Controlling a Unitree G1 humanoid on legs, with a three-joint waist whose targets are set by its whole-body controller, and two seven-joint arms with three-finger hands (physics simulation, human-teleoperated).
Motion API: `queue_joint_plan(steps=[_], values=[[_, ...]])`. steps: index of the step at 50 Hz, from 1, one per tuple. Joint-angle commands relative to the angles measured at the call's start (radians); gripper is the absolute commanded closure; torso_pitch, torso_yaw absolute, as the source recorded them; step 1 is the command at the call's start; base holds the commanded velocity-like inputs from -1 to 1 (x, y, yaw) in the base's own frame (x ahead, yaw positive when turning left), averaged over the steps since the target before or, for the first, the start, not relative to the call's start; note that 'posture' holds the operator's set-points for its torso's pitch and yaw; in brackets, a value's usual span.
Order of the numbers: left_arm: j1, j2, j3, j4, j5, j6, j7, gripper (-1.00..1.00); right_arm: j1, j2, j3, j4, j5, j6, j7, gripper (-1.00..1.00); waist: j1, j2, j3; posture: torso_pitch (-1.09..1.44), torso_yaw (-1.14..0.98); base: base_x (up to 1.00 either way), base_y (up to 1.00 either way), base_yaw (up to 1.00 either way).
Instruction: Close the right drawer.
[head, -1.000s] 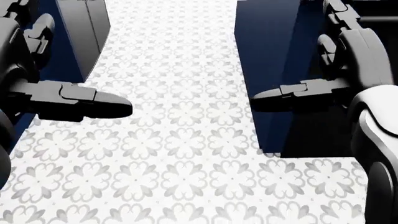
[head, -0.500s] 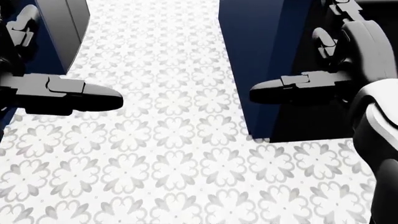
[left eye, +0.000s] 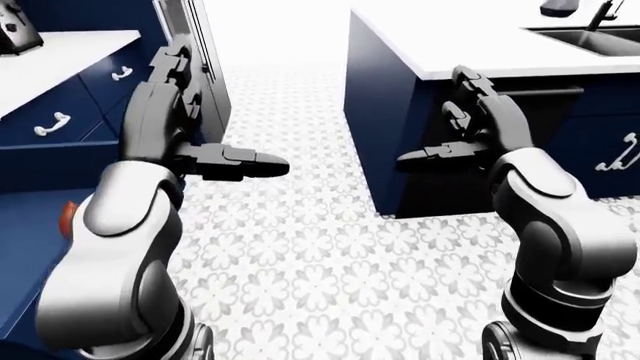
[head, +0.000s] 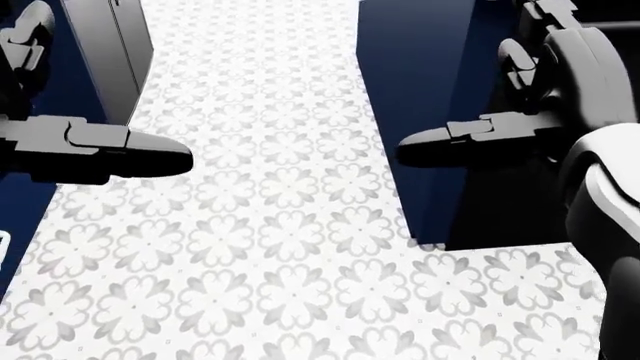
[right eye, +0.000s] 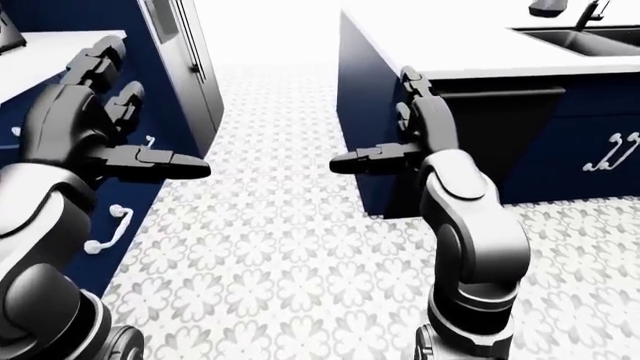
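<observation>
Both my hands are raised over the tiled aisle, fingers spread and holding nothing. My left hand (left eye: 200, 135) hovers beside the navy cabinet run (left eye: 60, 142) on the left of the left-eye view, whose drawer fronts carry white handles (left eye: 50, 124). A navy surface (left eye: 30, 255) juts out low at the left with an orange-red thing (left eye: 66, 217) beside my arm; I cannot tell whether it is an open drawer. My right hand (left eye: 455, 124) is up next to the island's corner. The head view shows both thumbs, left (head: 120, 154) and right (head: 460, 139).
A navy island (left eye: 390, 120) with a white top, a sink (left eye: 590, 37) and a dark appliance front (left eye: 545, 127) stands on the right. A grey fridge (left eye: 205, 52) rises at the upper left. Patterned floor (left eye: 320, 255) runs between them.
The whole head view has shifted, so the camera moved: the island and fridge slid left, then slightly back right. A white handle tip now shows at the lower left edge. Both hands stay open.
</observation>
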Motion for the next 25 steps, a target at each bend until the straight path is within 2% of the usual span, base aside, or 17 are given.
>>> queue_joint_plan(steps=[1,3,5,6,7,8,10,13,15,16,17,18,19,20,23,25], values=[[-0.027,0.005,0.001,-0.014,0.001,-0.024,0.001,-1.00,-0.027,-0.010,-0.009,-0.019,-0.006,-0.029,-0.004,-1.00,-0.002,0.000,-0.018,0.00,0.00,0.00,0.22,0.00],[-0.029,0.006,0.000,-0.015,0.001,-0.021,0.000,-1.00,-0.029,-0.011,-0.007,-0.022,-0.007,-0.026,-0.005,-1.00,0.000,-0.026,-0.020,0.00,0.00,0.00,0.21,0.00],[-0.030,0.006,0.000,-0.016,0.002,-0.020,0.000,-1.00,-0.030,-0.012,-0.007,-0.023,-0.008,-0.025,-0.004,-1.00,0.004,-0.068,-0.022,0.00,0.00,0.00,0.22,0.00],[-0.032,0.007,0.000,-0.018,0.002,-0.016,-0.001,-1.00,-0.029,-0.011,-0.007,-0.025,-0.008,-0.024,-0.004,-1.00,-0.002,-0.029,-0.022,0.00,0.00,0.00,0.22,0.00],[-0.034,0.007,0.000,-0.021,0.002,-0.012,-0.001,-1.00,-0.032,-0.011,-0.007,-0.027,-0.008,-0.020,-0.004,-1.00,0.003,-0.050,-0.024,0.00,0.00,0.00,0.23,0.00],[-0.036,0.007,-0.001,-0.021,0.002,-0.010,-0.001,-1.00,-0.031,-0.011,-0.006,-0.027,-0.008,-0.020,-0.004,-1.00,0.003,-0.059,-0.029,0.00,0.00,0.00,0.22,0.00],[-0.038,0.007,-0.003,-0.021,0.004,-0.009,-0.001,-1.00,-0.036,-0.013,-0.008,-0.026,-0.008,-0.017,-0.003,-1.00,0.003,-0.052,-0.035,0.00,0.00,0.00,0.22,0.00],[-0.042,0.007,-0.004,-0.024,0.005,-0.003,-0.001,-1.00,-0.036,-0.013,-0.006,-0.031,-0.009,-0.015,-0.003,-1.00,0.004,-0.026,-0.019,0.00,0.00,0.00,0.22,0.00],[-0.042,0.007,-0.004,-0.028,0.006,0.000,-0.002,-1.00,-0.037,-0.012,-0.005,-0.034,-0.010,-0.012,-0.003,-1.00,0.001,0.004,-0.013,0.00,0.00,0.00,0.22,0.00],[-0.041,0.007,-0.004,-0.030,0.007,0.001,-0.002,-1.00,-0.036,-0.012,-0.004,-0.037,-0.010,-0.011,-0.002,-1.00,-0.002,0.025,-0.015,0.00,0.00,0.00,0.23,0.00],[-0.040,0.007,-0.004,-0.031,0.007,0.001,-0.002,-1.00,-0.036,-0.012,-0.005,-0.039,-0.010,-0.009,-0.002,-1.00,-0.005,0.056,-0.023,0.00,0.00,0.00,0.22,0.00],[-0.040,0.007,-0.004,-0.032,0.007,0.002,-0.003,-1.00,-0.036,-0.012,-0.006,-0.041,-0.010,-0.009,-0.002,-1.00,-0.004,0.104,-0.036,0.00,0.00,0.00,0.22,0.00],[-0.041,0.007,-0.002,-0.034,0.007,0.005,-0.004,-1.00,-0.034,-0.011,-0.005,-0.043,-0.011,-0.008,-0.002,-1.00,0.000,0.059,-0.026,0.00,0.00,0.00,0.22,0.00],[-0.043,0.007,-0.003,-0.034,0.008,0.006,-0.004,-1.00,-0.036,-0.011,-0.005,-0.041,-0.011,-0.007,-0.001,-1.00,-0.003,0.069,-0.023,0.00,0.00,0.00,0.22,0.00],[-0.045,0.008,-0.001,-0.032,0.008,0.006,-0.005,-1.00,-0.035,-0.011,-0.004,-0.037,-0.012,-0.013,0.000,-1.00,0.000,0.040,-0.028,0.00,0.00,0.00,0.22,0.00],[-0.045,0.007,-0.001,-0.032,0.008,0.006,-0.005,-1.00,-0.033,-0.010,-0.003,-0.038,-0.013,-0.014,0.001,-1.00,-0.001,0.022,-0.021,0.00,0.00,0.00,0.22,0.00]])
